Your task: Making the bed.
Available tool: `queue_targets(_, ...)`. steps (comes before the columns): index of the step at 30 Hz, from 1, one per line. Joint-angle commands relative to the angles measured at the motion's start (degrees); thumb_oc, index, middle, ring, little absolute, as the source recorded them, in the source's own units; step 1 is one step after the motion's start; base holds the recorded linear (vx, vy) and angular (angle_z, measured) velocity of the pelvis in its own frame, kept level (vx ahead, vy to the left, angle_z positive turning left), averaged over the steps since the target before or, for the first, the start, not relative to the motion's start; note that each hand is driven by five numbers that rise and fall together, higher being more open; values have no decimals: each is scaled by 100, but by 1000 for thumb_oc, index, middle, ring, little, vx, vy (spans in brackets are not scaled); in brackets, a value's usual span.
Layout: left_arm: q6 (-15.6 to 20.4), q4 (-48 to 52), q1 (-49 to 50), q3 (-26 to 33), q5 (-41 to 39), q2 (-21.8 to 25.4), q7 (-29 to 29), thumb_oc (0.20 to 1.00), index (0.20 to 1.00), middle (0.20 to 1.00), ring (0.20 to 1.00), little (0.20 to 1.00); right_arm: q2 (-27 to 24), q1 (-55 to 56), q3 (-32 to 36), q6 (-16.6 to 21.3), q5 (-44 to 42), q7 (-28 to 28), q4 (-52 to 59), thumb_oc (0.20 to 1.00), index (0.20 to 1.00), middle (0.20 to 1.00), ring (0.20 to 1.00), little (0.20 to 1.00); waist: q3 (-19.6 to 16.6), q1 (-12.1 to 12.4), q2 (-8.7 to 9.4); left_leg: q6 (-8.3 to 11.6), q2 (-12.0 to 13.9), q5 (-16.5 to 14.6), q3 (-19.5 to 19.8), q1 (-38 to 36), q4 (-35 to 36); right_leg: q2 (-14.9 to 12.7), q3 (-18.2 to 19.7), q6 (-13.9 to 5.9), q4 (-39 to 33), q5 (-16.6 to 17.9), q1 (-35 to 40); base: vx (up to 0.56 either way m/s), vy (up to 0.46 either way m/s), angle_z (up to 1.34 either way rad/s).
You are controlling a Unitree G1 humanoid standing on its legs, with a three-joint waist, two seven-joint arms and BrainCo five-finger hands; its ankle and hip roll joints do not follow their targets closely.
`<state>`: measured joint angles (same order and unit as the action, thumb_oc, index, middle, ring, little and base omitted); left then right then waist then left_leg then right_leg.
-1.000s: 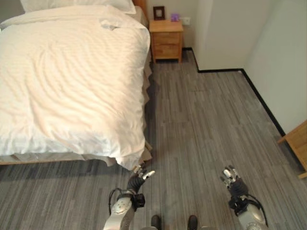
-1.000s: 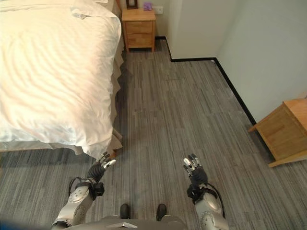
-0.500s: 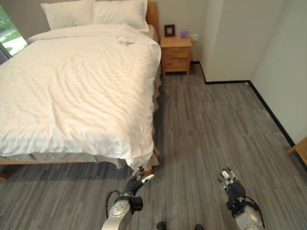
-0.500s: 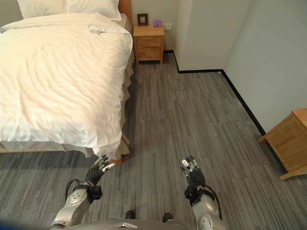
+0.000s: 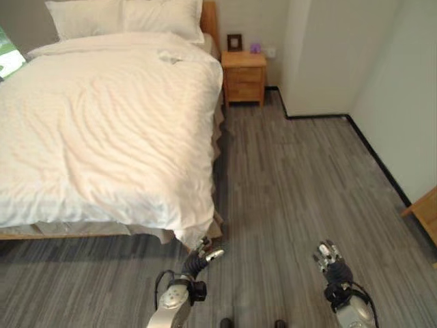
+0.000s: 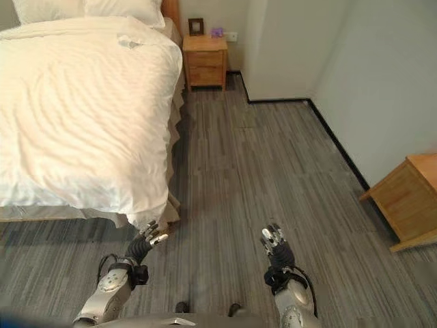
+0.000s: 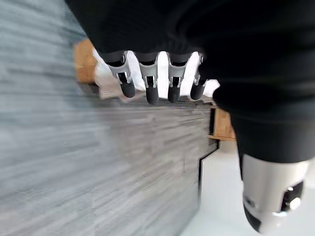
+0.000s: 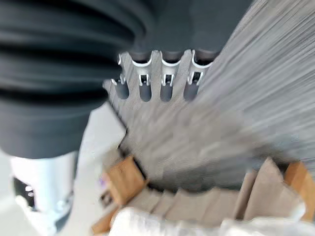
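A bed with a wrinkled white duvet [image 5: 102, 123] spread over it takes the left of the room, with two white pillows [image 5: 130, 15] at the headboard. The duvet's near right corner [image 5: 193, 229] hangs over the bed's foot. My left hand [image 5: 203, 254] hovers just below that corner, fingers [image 7: 147, 86] relaxed and straight, holding nothing. My right hand [image 5: 330, 258] is held low over the grey floor to the right, well away from the bed, fingers [image 8: 166, 81] straight and empty.
A wooden nightstand [image 5: 244, 75] stands right of the headboard with a small dark frame and a purple object on it. A white wall corner [image 5: 317, 58] juts in behind. Another wooden piece [image 6: 406, 198] sits by the right wall. Grey plank floor [image 5: 300, 184] lies between.
The camera view has shifted, taking in more of the bed and pillows than a second ago. Both hands stay low and open in about the same pose.
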<state>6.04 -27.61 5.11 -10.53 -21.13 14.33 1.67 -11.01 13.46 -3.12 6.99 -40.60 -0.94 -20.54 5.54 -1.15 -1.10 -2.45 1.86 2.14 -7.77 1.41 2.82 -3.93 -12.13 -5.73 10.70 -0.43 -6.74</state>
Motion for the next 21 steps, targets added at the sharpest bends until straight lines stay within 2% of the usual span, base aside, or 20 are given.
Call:
queue_targets(1,243,183,-391,351,1,466,165,1000,1000,1000,1000,1000,7,-369,184,336,37,-41,225,1000,1000,1000,1000,1000,219,79,360,269,-97,-267,-145,-386,7,-241,160,-153,-176,51,307,-61,31,-50)
queue_targets(2,255,141,-376,376,-9,369,169,1000,1000,1000,1000,1000,-60,-447,112,340,110,-18,88,1000,1000,1000,1000,1000,141,132,388,279,-140,-301,-129,-346,-30,-268,221,-197,-541,89,475,-18,-1,-42)
queue_targets(4,265,184,-296,385,-212,267,201,1000,1000,1000,1000,1000,-166,-599,31,262,155,-52,48,1000,1000,1000,1000,1000,87,206,428,293,-95,-280,-201,-394,-12,-170,383,-162,-665,153,470,-12,-16,-44)
queue_targets(6,207,236,-66,375,-302,191,94,1000,1000,1000,1000,1000,-227,-563,58,226,196,-4,145,1000,1000,1000,1000,1000,28,242,442,269,-102,-292,-238,-448,30,-212,219,-184,-805,196,548,32,-12,-15)
queue_targets(8,145,222,16,244,-168,245,-24,1000,1000,1000,1000,1000,-266,-566,128,220,295,-63,133,1000,1000,1000,1000,1000,21,218,451,253,-112,-288,-199,-449,33,-215,238,-182,-859,221,573,29,-1,10)
queue_targets(10,90,175,52,163,45,300,-59,1000,1000,1000,1000,1000,-140,-497,217,259,-34,-54,79,1000,1000,1000,1000,1000,41,177,441,229,-143,-297,-149,-485,47,-232,280,-176,-881,227,611,43,24,12)
queue_targets(16,51,349,145,266,20,353,-110,1000,1000,1000,1000,1000,-95,-371,166,96,-221,137,-75,1000,1000,1000,1000,1000,37,179,405,194,-209,-343,-90,-548,100,-313,228,-211,-943,221,706,83,39,1)
queue_targets(19,71,324,59,371,-107,352,1,1000,1000,1000,1000,1000,-137,-577,45,97,-316,146,-39,1000,1000,1000,1000,1000,122,221,360,117,-247,-412,-71,-486,58,-381,319,-265,-491,154,450,42,101,-2)
queue_targets(20,71,413,78,480,-115,401,61,1000,1000,1000,1000,1000,-92,-670,58,107,-690,198,75,1000,1000,1000,1000,1000,260,231,329,-12,-281,-490,-89,-529,58,-473,427,-386,495,326,-53,3,133,-11)
queue_targets(21,70,413,77,481,-114,402,61,1000,1000,1000,1000,1000,-91,-672,58,106,-690,198,74,1000,1000,1000,1000,1000,242,239,331,-12,-280,-481,-99,-502,55,-470,436,-384,489,341,-79,27,141,-28)
